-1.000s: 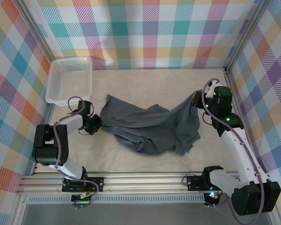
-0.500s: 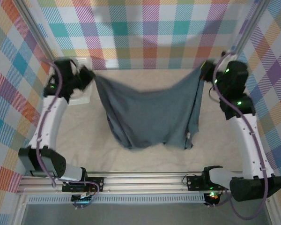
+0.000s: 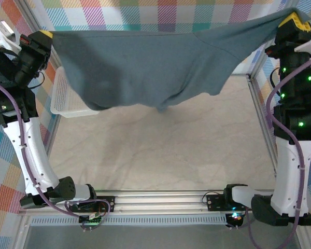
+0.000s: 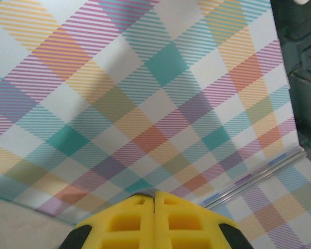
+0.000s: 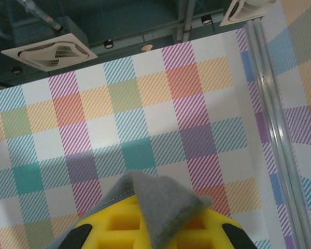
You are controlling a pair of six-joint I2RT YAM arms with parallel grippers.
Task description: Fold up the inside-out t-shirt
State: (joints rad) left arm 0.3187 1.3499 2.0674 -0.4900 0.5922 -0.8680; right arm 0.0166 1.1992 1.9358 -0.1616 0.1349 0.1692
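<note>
The slate-grey t-shirt hangs stretched in the air between both raised arms, its lower edge sagging above the table. My left gripper is shut on its left top corner, high at the far left. In the left wrist view the yellow fingertips are pressed together with a sliver of grey cloth between them. My right gripper is shut on the shirt's right top corner, high at the far right. In the right wrist view a grey cloth tip sticks up over the yellow fingers.
The white mesh basket stands at the far left of the table, partly hidden behind the hanging shirt. The beige table surface lies below. Plaid walls enclose the back and both sides, with metal frame posts at the corners.
Both arms have risen high and spread apart, lifting the shirt off the table. It went from a crumpled heap to a sheet hanging taut between the grippers.
</note>
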